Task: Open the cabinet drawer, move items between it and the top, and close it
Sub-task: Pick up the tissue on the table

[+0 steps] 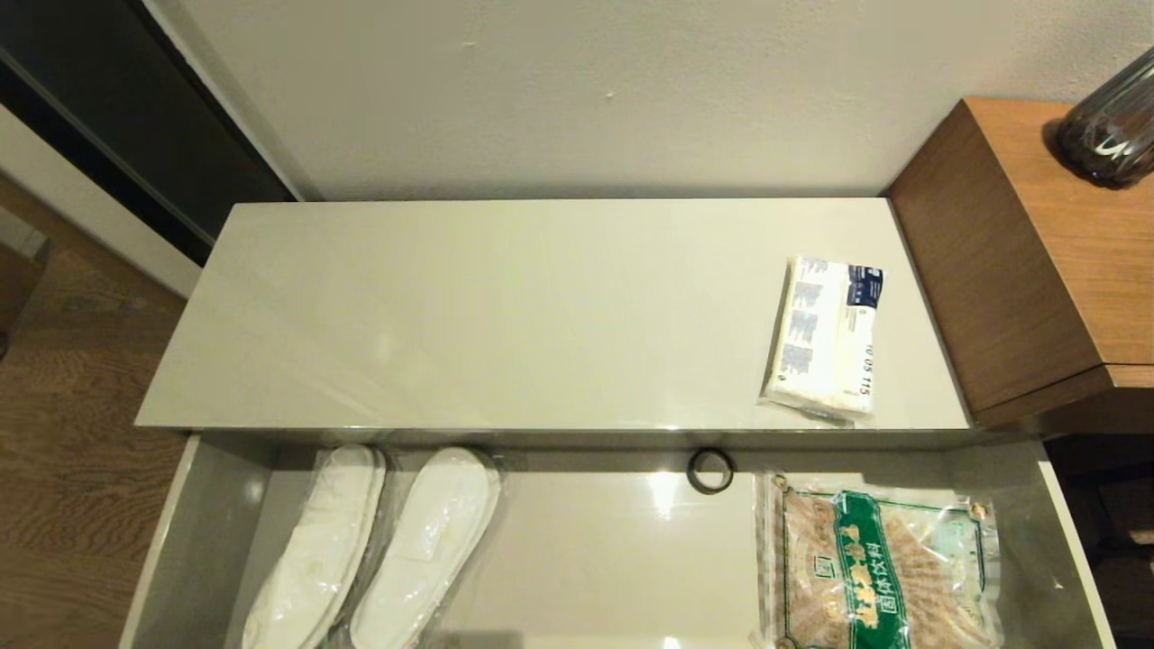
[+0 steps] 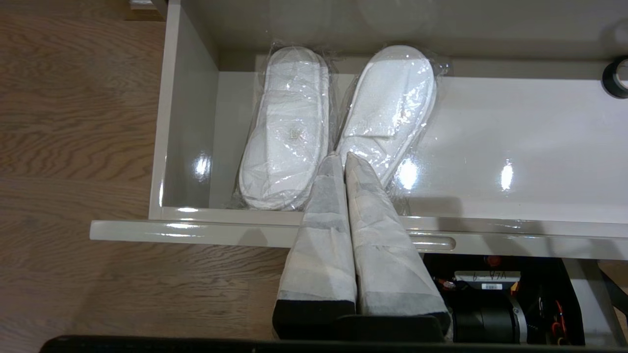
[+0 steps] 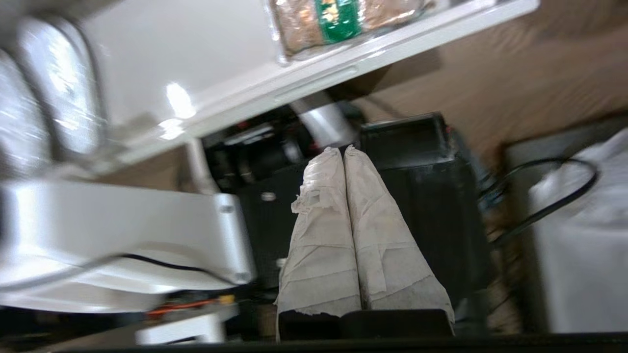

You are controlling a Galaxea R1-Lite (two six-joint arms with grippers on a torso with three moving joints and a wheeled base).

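The cabinet drawer (image 1: 631,541) stands pulled out below the top (image 1: 505,315). A white packet with grey-blue print and a dark blue label (image 1: 825,335) lies on the top's right end. The clear packet with a green label and tan contents (image 1: 879,572) lies in the drawer's right end, and its edge shows in the right wrist view (image 3: 338,19). Neither arm shows in the head view. My left gripper (image 2: 343,158) is shut and empty, hovering over the drawer's front edge (image 2: 221,230) near the slippers. My right gripper (image 3: 342,151) is shut and empty, held high in front of the drawer over the robot's base.
A pair of white slippers in clear plastic (image 1: 379,550) fills the drawer's left end. A small black ring (image 1: 710,470) sits at the drawer's back. A taller brown wood-grain surface (image 1: 1037,243) with a dark glass vessel (image 1: 1111,135) adjoins on the right. Wood floor (image 1: 63,451) lies to the left.
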